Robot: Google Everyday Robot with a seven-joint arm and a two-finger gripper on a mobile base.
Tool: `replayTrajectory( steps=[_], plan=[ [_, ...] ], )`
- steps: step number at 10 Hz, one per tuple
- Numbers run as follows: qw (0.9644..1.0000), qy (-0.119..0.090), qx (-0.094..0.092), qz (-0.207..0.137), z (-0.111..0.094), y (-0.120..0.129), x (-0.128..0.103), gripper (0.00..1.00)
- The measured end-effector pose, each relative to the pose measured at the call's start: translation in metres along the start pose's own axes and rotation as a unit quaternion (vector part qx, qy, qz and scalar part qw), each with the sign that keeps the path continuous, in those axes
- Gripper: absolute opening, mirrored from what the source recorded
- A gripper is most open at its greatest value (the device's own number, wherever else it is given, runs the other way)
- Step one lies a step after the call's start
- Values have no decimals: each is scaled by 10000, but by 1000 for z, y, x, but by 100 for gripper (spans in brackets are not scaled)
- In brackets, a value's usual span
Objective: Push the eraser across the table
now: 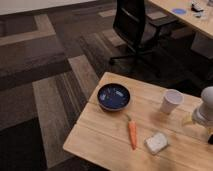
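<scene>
Approach step, judging by the layout: no contact with the eraser [156,143] yet. It's the pale rectangular block lying flat near the front edge of the light-wood table [100,137], lower right of the frame, just right of the carrot [132,134] and apart from it.

The gripper [209,136] is sitting at the far right edge of the frame, mostly cut off. Only the white rounded wrist housing, the yellowish fingers and a dark bit below it are showing. It's well right of the eraser and slightly further back. Whether it's holding anything, or how its end is set, I can't tell from here.

Arm pose: coming in from the right side, wrist hanging low over the tabletop, close to the white paper cup [171,101], which is standing upright just left of the housing. The yellowish fingers are sitting right against the housing's lower left side.

Next move, my read: bring the tip down to table height beside the eraser, then sweep sideways so the block is sliding along the planks. Pushing left is sending it straight into the carrot, so either accept that or pick a line toward the back, where the dark blue bowl [114,96] is sitting further up and left. The cup is the nearer hazard; a low swing from the current spot could be clipping it.

Beyond the table: black office chair [132,25] in the upper middle, pale desk [185,17] in the upper right corner.
</scene>
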Motion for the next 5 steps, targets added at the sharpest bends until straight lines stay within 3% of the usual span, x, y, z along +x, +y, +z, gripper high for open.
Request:
replayTrajectory(
  steps=[3,5],
  plan=[
    [9999,-39,-30,117,-1,-21,-1,65],
    [9988,-52,39,494,-6,-51,14,65]
  ],
)
